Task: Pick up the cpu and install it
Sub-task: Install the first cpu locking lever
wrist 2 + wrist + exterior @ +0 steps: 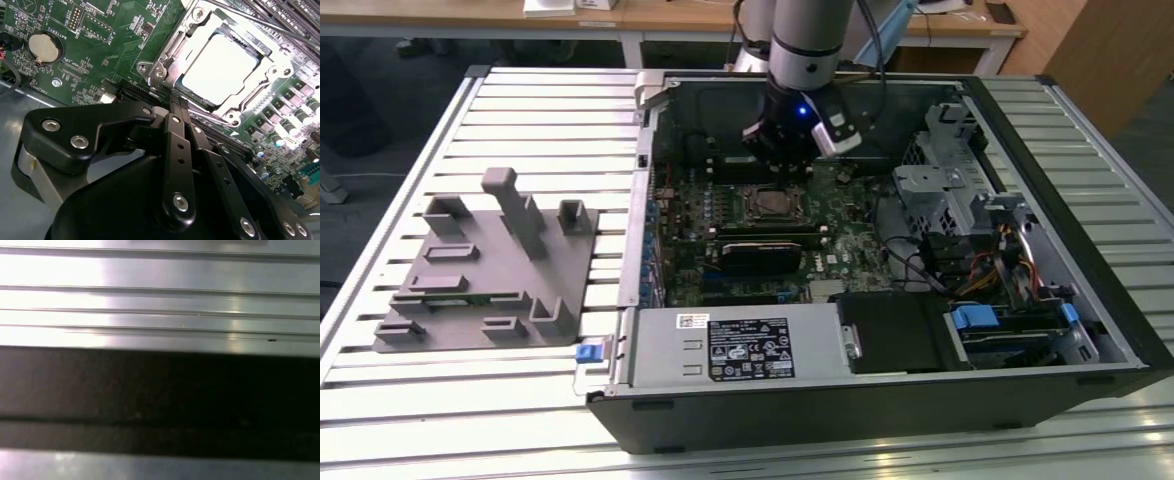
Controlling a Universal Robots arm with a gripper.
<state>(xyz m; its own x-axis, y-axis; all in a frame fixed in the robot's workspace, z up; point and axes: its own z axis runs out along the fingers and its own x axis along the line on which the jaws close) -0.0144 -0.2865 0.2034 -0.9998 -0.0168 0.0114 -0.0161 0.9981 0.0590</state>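
Observation:
The cpu [220, 67] is a flat square chip with a bright silvery-white top. It lies inside the metal-framed socket [161, 70] on the green motherboard [100, 30]. In the exterior view the socket [771, 203] sits mid-board inside the open computer case. My gripper [176, 104] hangs just beside the socket's edge, its black fingers [172, 125] pressed together with nothing between them. Seen from the exterior view, my gripper [787, 160] hovers over the board just behind the socket.
The open computer case [630, 330] lies on a slatted metal table [400, 430]. A grey plastic holder block [487, 265] stands at the exterior view's left. Inside the case are a power supply [734, 345], a drive cage [947, 190] and cables [987, 265]. Metal slats [160, 300] appear in the first wrist view.

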